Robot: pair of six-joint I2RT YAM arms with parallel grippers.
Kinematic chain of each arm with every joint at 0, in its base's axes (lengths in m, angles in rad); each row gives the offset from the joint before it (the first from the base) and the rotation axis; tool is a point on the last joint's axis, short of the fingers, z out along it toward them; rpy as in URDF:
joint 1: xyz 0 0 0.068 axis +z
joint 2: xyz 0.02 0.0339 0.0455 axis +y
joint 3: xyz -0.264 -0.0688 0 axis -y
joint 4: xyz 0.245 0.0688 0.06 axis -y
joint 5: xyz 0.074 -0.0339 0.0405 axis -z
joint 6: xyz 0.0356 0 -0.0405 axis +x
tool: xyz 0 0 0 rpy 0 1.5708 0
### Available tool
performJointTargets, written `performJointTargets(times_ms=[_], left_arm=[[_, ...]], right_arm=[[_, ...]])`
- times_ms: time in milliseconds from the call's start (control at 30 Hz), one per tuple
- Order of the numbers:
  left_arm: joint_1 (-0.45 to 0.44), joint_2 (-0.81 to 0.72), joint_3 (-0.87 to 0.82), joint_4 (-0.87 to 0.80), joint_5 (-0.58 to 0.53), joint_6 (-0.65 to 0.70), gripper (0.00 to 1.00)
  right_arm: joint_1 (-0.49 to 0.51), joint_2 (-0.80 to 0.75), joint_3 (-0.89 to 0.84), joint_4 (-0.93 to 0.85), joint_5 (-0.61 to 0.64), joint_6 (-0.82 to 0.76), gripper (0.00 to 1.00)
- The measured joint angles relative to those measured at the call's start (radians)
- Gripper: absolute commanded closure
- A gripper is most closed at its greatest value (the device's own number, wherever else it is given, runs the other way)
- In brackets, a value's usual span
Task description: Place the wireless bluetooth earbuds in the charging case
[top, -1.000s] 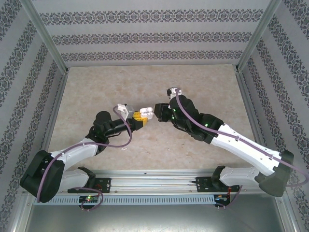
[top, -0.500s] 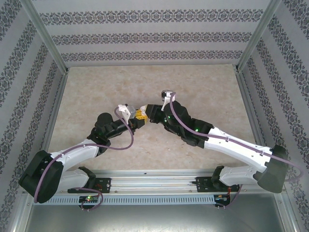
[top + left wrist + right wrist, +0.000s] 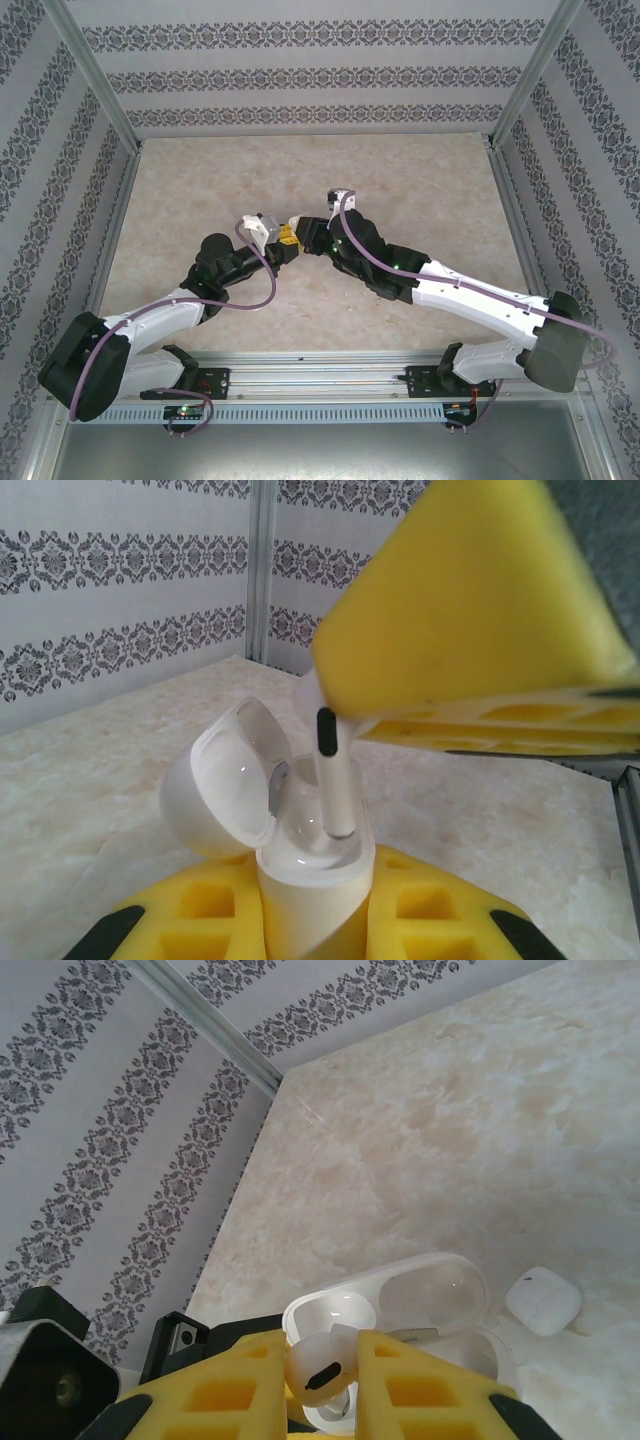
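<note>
Over the middle of the marble-patterned table (image 3: 450,1130), the left gripper (image 3: 315,925) held the charging case (image 3: 310,880) upright, its yellow pads clamped on the lower body and its lid (image 3: 225,785) swung back. The right gripper (image 3: 321,1352) was pinched shut on the bulb of one earbud (image 3: 337,780), whose white stem hung down with its tip at the mouth of a socket in the case. The stem had not yet gone in, since the tip was still in plain view. Both pieces looked to be light, hard, glossy plastic, apt to slip or twist between foam pads. The bud seemed best taken at its bulb, leaving the stem free to enter. The case seemed best gripped low on its flat sides, clear of the hinge. In the right wrist view a small white rounded piece (image 3: 543,1300) lay on the table beyond the case, well apart from both grippers.
</note>
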State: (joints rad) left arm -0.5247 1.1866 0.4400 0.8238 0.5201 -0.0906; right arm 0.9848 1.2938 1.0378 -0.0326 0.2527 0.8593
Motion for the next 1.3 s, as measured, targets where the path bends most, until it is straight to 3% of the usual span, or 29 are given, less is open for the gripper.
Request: performJointTargets(times_ms=[467,667,1300], left_arm=[[0.0,0.0,0.0,-0.007,-0.009,-0.012,1.0],[0.0,0.0,0.0,-0.013,-0.008,-0.014,1.0],[0.0,-0.008,0.0,-0.05,-0.005,-0.015,1.0]], right_arm=[[0.0,0.038,0.003,0.002,-0.023,0.037,0.81],[0.0,0.05,0.033,-0.048,-0.026,0.055,0.72],[0.0,0.076,0.1,-0.167,-0.04,0.055,0.61]])
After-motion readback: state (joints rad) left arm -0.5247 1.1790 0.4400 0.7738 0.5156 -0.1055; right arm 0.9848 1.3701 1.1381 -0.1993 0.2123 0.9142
